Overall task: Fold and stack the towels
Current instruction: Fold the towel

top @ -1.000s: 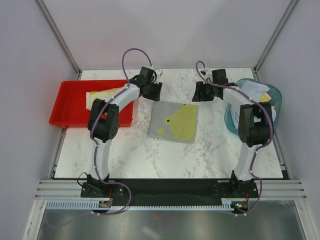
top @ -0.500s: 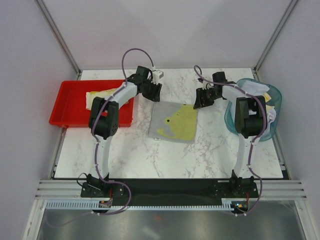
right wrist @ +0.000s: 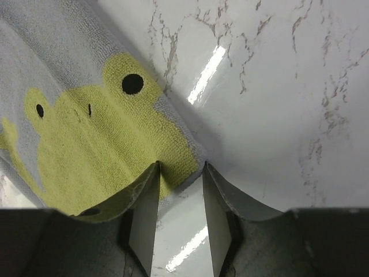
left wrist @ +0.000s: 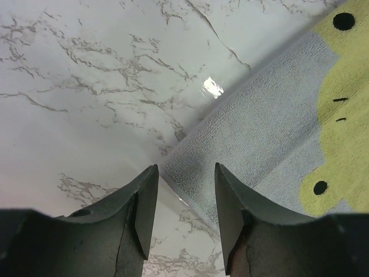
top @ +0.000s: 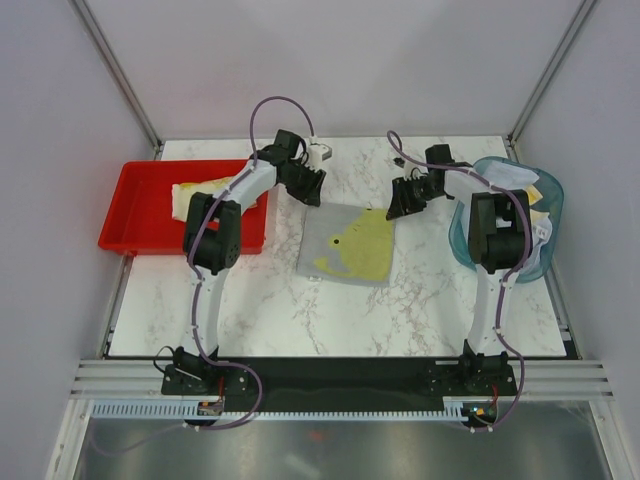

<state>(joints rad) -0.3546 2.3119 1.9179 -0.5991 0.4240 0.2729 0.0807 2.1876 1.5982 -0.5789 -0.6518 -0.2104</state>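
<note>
White marble tabletop (top: 250, 300), pale walls (top: 350, 60)

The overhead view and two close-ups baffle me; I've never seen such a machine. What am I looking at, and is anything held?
Two robot arms stand at a marble table. The wide picture looks down from above; the close-ups come from wrist cameras. A grey towel with a yellow cartoon animal lies flat mid-table. A red tray holds a folded towel; a teal basket holds other towels. The left tool and right tool each straddle a far corner of that towel, jaws apart, nothing gripped.
</note>
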